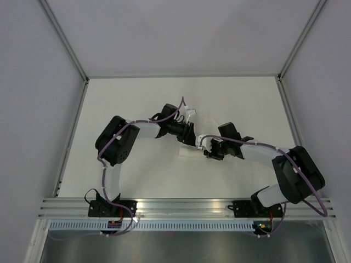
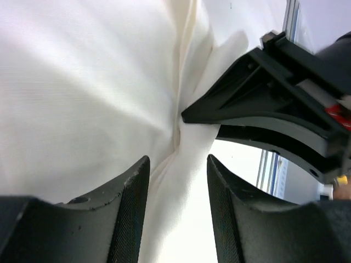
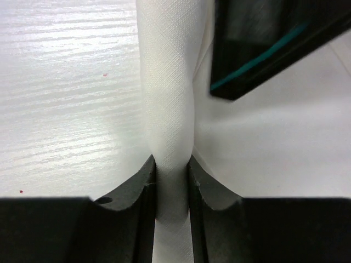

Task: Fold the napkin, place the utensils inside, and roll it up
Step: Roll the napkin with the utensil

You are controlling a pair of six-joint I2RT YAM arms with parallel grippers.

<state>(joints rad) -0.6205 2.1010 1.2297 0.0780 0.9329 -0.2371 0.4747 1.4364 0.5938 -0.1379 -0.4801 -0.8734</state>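
The napkin (image 3: 167, 98) is lying bunched at the middle of the desk (image 1: 131, 104). The right end effector (image 3: 172, 178) is pinching a rolled ridge of it tightly. The left end effector (image 2: 178, 175) is standing partly open, straddling another fold without clamping it.

A white cloth napkin (image 1: 188, 154), partly rolled, lies near the middle of a white, faintly grained table (image 1: 126, 109). Part of the cloth spreads flat.

At mid bench (image 1: 126, 104) the left tool (image 1: 189, 133) and right tool (image 1: 209, 150) stand just beside each other over the napkin (image 1: 188, 152), blocking that spot. Around them the bench is free up to the walls (image 1: 33, 82).
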